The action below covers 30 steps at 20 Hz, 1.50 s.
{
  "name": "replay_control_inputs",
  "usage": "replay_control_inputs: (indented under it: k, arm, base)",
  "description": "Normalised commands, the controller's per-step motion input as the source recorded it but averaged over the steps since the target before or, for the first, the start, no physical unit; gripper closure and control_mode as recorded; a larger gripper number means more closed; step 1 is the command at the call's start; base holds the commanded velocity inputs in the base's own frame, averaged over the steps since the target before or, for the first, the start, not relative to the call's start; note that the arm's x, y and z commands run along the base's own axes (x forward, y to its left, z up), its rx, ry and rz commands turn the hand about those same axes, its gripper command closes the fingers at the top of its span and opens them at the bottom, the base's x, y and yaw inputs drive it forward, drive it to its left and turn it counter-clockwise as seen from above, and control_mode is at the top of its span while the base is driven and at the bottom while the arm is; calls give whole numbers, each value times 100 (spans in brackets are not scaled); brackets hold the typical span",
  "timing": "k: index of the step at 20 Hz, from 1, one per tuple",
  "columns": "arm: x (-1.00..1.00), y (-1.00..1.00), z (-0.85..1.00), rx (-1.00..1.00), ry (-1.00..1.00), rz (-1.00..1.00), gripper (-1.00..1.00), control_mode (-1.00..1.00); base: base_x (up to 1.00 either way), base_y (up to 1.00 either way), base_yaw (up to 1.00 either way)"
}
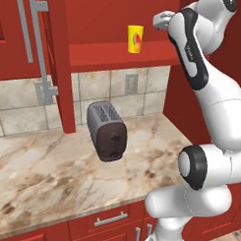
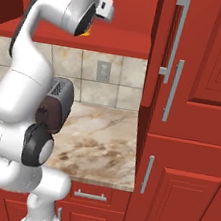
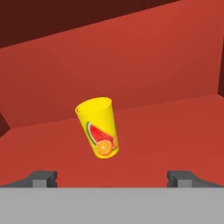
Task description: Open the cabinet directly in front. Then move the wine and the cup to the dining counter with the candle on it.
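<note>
A yellow cup [image 1: 135, 39] printed with watermelon and orange stands upright on the red inner shelf [image 1: 120, 56] of the open cabinet [image 1: 55, 61], the gripper [image 3: 111, 177] facing it, fingers [image 3: 41, 178] spread wide and empty, above the toaster [image 1: 107, 131] on the marbled counter [image 1: 52, 169].

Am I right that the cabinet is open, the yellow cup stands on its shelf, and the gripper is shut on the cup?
Not quite. The gripper is open and short of the cup; the hand view shows its fingertips spread wide with the cup beyond them. The cabinet is open and the cup does stand on its shelf.
</note>
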Motion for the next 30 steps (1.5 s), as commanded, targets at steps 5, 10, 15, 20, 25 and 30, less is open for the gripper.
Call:
replay_control_inputs:
  k: [5, 10, 15, 20, 25, 30]
  arm:
    - [0, -1, 7, 0, 0, 3, -100, -100]
    - [5, 5, -9, 0, -2, 0, -100, -100]
    - [12, 10, -7, 0, -5, 0, -100, -100]
    - [14, 0, 0, 0, -3, 0, -100, -100]
    - [44, 1, 0, 0, 0, 0, -100, -100]
    - [36, 18, 0, 0, 0, 0, -100, -100]
  base:
    - [0, 0, 0]
    - [0, 0, 0]
    - [0, 0, 0]
    - [0, 0, 0]
    - [0, 0, 0]
    - [0, 0, 0]
